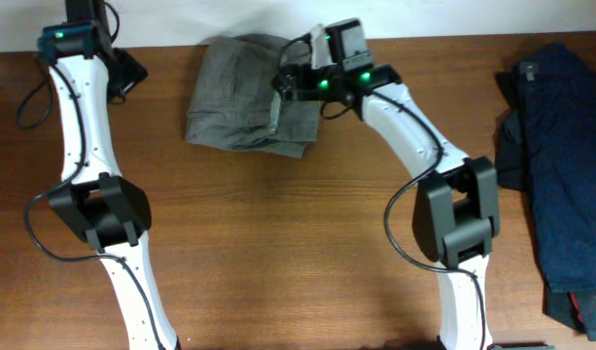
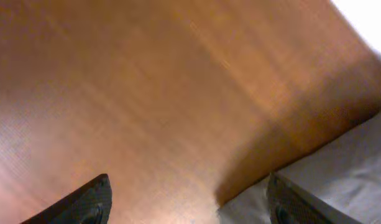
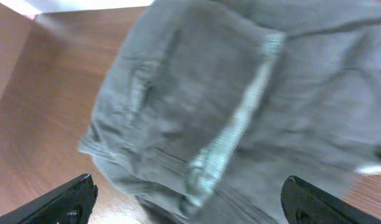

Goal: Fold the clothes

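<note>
Shorts folded beneath right hand, spread wide, empty; left hand wide too, over table.

Brown wooden table, white wall behind

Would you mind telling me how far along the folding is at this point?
Done: the shorts lie folded in a compact bundle at the far edge of the table. In hand: the right gripper hovers open over that bundle, gripping nothing; the left gripper is open over bare wood. Left: the navy garments sit in a loose heap at the right edge, not yet folded.
</note>
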